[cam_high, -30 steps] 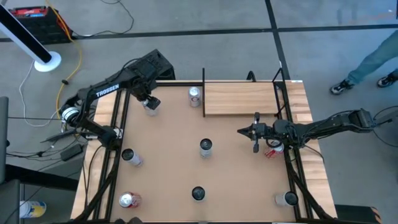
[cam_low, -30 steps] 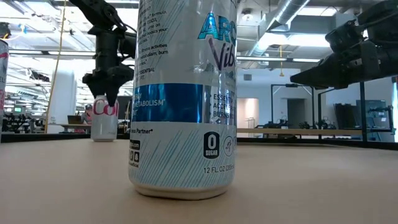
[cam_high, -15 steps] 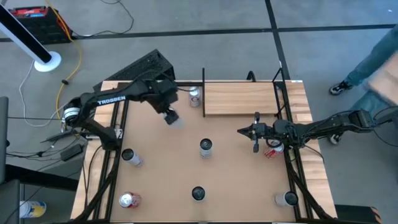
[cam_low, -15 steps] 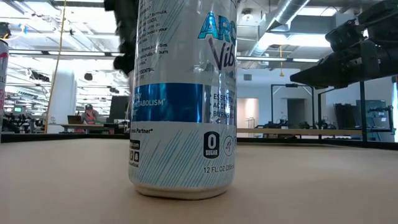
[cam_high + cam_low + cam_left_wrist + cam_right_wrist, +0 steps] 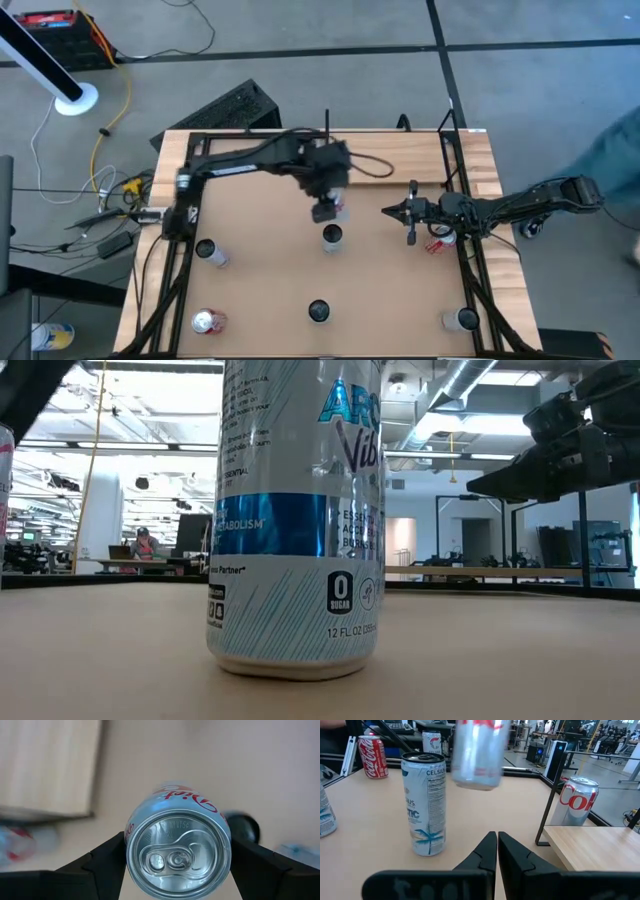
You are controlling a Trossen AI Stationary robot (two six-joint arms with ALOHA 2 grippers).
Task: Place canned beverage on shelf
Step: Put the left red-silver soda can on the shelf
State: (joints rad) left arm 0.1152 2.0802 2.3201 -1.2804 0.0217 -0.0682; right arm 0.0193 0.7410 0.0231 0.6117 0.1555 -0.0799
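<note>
we see a silver diet coke can (image 5: 178, 853) clamped upright between the fingers of the left gripper (image 5: 325, 212), lifted clear of the bench, its unopened pull-tab top facing the wrist. the shelf (image 5: 395, 160), a light-wood plank with black rods at its ends, lies just beyond and beside that gripper, partly hidden under the arm.

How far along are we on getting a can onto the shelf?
Done: the left gripper is shut on a silver can and has it lifted off the table, as the right wrist view shows. In hand: the can is in the air near the middle of the table, beside the shelf. Left: carry it over the shelf, set it down, release. The right gripper waits shut, with nothing in it.
</note>
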